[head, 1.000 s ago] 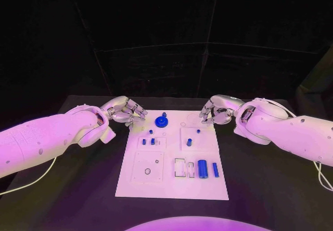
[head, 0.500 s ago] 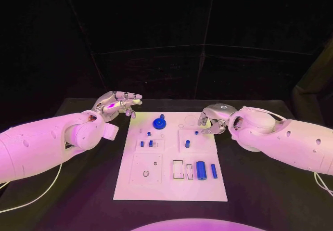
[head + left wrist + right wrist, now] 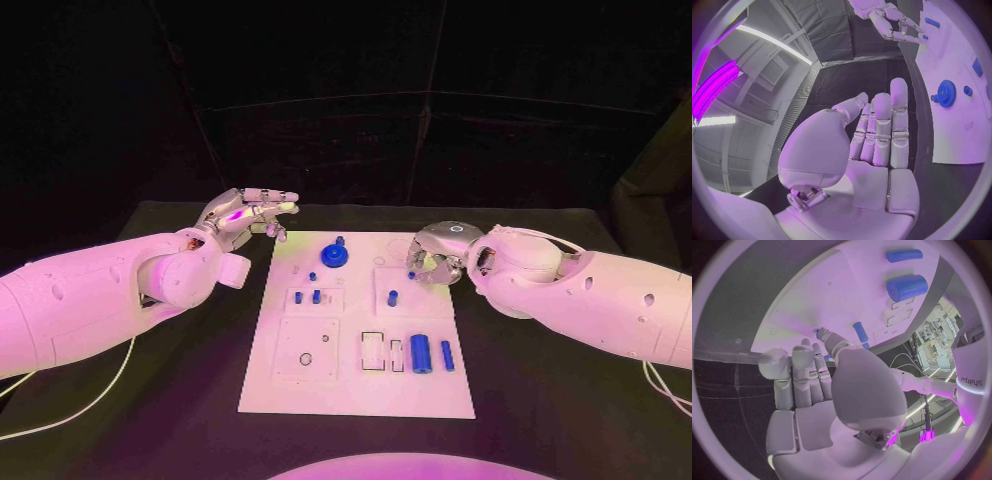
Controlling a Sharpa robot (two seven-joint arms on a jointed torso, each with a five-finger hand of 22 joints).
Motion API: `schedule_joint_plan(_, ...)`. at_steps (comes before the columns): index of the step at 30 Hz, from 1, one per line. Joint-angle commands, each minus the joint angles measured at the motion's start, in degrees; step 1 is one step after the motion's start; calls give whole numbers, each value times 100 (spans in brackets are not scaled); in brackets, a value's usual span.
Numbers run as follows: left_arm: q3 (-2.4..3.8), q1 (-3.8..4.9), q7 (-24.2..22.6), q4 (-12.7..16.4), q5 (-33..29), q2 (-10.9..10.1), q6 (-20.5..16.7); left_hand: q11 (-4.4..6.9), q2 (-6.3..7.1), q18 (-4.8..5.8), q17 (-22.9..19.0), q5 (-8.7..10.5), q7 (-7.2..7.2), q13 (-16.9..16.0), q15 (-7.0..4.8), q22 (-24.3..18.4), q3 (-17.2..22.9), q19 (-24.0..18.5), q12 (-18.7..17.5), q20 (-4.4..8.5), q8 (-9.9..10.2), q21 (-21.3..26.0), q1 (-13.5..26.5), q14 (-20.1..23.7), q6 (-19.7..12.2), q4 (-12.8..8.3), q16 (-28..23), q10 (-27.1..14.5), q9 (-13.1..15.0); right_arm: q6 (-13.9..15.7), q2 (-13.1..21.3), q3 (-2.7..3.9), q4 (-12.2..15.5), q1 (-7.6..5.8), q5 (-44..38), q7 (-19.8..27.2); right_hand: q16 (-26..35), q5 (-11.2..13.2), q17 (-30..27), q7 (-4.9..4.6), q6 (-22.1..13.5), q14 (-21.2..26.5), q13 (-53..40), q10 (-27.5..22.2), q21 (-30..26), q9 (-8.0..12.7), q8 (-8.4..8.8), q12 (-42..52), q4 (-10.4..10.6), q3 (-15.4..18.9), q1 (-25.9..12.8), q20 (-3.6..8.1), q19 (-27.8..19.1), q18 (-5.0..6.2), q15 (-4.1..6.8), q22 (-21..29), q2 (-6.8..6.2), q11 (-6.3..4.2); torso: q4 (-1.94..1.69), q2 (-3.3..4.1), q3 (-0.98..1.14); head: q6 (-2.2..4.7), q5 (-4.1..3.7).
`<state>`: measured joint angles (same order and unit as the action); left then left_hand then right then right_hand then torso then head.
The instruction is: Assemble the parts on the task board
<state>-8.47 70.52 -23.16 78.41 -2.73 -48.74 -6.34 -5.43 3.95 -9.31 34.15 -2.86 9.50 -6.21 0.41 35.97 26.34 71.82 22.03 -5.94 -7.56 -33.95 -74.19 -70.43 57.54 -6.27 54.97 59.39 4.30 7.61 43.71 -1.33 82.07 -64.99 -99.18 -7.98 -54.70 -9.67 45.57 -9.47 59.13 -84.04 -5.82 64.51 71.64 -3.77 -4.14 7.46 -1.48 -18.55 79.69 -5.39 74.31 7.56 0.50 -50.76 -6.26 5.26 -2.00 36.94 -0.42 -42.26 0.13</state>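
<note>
The white task board (image 3: 358, 385) lies mid-table. A blue gear (image 3: 335, 256) sits at its far end, with short blue pegs (image 3: 299, 296) in front of it. A thick blue cylinder (image 3: 420, 352) and a thinner one (image 3: 447, 354) lie near the right edge. My left hand (image 3: 253, 213) hovers off the board's far left corner, fingers straight and together, holding nothing (image 3: 879, 135). My right hand (image 3: 436, 255) bends down over the board's far right part. Its thumb and a fingertip (image 3: 808, 351) meet at a small blue peg (image 3: 822, 333); a firm grip is not plain.
Black table (image 3: 548, 380) surrounds the board on every side. Rectangular slots (image 3: 375, 348) lie beside the thick cylinder, and a square plate with a round hole (image 3: 306, 356) occupies the near left. Another blue peg (image 3: 392, 296) stands mid-board.
My right hand has dropped lower and slid left over the board's far right part. My left hand has risen and its fingers have straightened out.
</note>
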Motion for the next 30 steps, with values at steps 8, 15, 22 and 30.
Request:
schedule_joint_plan(8, 5, 12, 45, 38, -108, -2, 56, -16, -37, -109, -36, 6, 52, -5, 5, -7, 52, -47, 55, 4, -23, 29, -109, 73, -16, -105, -26, -45, -19, -236, -82, 2, -54, 65, -39, 68, -83, 112, 1, 6, 35, 14, 114, 105, 59, -5, 26, -27, -81, -387, -16, -35, 21, -48, -39, -27, -9, -2, 0, -4, 0, -53, 36)
schedule_joint_plan(15, 5, 12, 103, 29, -108, 1, 45, -37, -47, -106, -56, 6, 84, -2, 15, -4, 80, -57, 70, 2, -18, 29, -134, 91, -45, -147, -24, -75, -29, -299, -139, 2, -98, 103, -5, 62, -233, 141, 121, 51, 180, -18, 165, 233, 131, -20, -11, 17, -60, -663, -136, -15, 71, -66, -9, -145, 59, -45, 6, -8, 3, -42, 42)
schedule_joint_plan(22, 5, 13, 123, 19, -107, 0, 43, -48, -48, -104, -63, 6, 100, -1, 22, -3, 85, -61, 75, 0, -20, 28, -138, 97, -52, -161, -23, -88, -30, -312, -173, 2, -143, 118, 10, 24, -330, 247, 187, 88, 294, -33, 183, 342, 182, -28, -31, 58, -52, -890, -217, 8, 100, -78, 18, -220, 115, -83, 7, -1, 1, -67, 54)
schedule_joint_plan(30, 5, 13, 138, 36, -106, -50, -34, -66, -47, -99, -73, 5, 121, 2, 36, 12, 94, -43, 90, -9, -23, 6, -147, 89, -77, -194, 0, -122, -34, -247, -207, 2, -200, 124, -1, -48, -480, 507, 296, 137, 470, -47, 185, 501, 277, -40, -60, 116, -120, -1295, -239, 51, 149, -102, 60, -370, 219, -136, 13, -6, 2, -76, 73)
